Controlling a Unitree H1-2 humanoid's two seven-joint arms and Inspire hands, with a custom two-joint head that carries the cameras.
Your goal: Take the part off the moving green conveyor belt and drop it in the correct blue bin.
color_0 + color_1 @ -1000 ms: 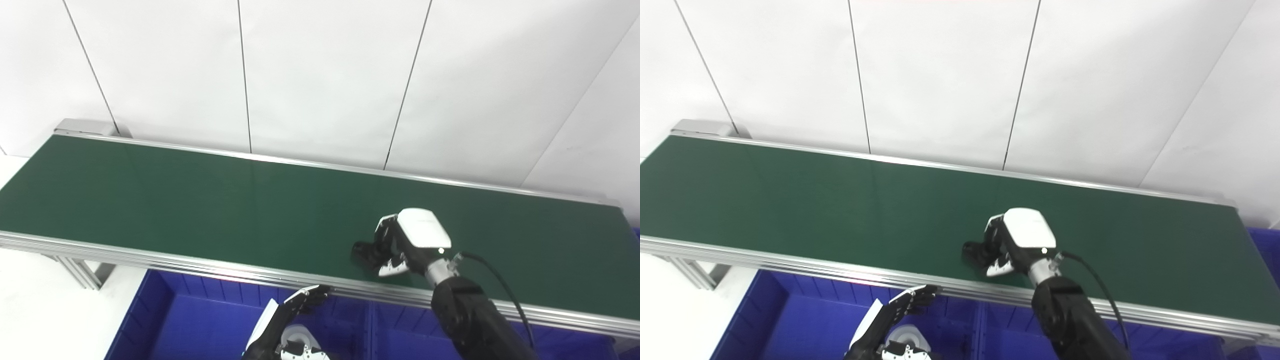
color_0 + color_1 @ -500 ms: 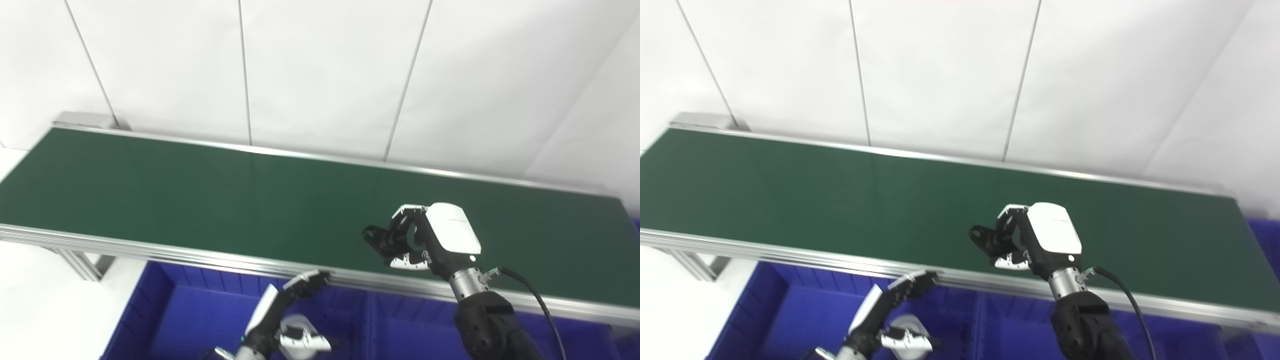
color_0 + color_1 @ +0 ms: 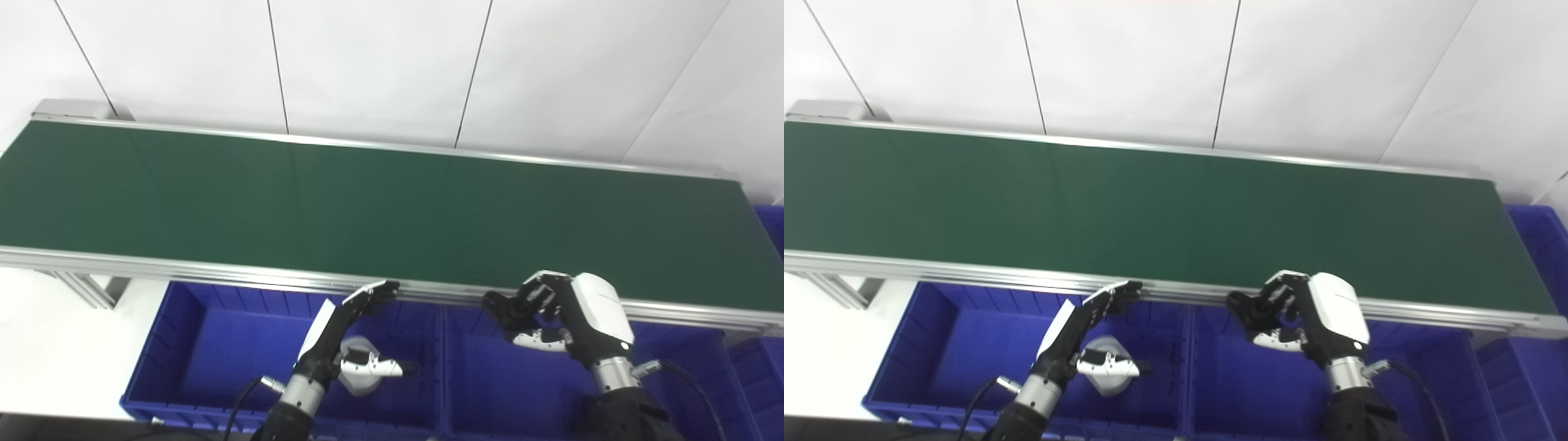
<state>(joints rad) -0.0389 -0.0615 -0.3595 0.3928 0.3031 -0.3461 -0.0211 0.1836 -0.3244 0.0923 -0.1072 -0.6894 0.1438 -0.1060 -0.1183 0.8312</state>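
The green conveyor belt (image 3: 306,196) runs across the view with no part lying on it. My right hand (image 3: 569,312) is curled shut on a small black part (image 3: 499,304). It holds the part in front of the belt's near rail, above the middle blue bin (image 3: 502,386). My left hand (image 3: 343,331) is open with fingers stretched out. It hovers over the left blue bin (image 3: 233,355), its fingertips near the rail. Both hands also show in the right eye view, left hand (image 3: 1078,337) and right hand (image 3: 1311,315).
The belt's aluminium near rail (image 3: 184,272) runs just above the bins. A third blue bin (image 3: 753,380) sits at the lower right, and another blue bin edge (image 3: 773,226) shows past the belt's right end. White wall panels stand behind the belt.
The camera has tilted down, showing more of the bins. My right hand has lifted the black part off the belt and brought it back over the near rail to above the middle bin.
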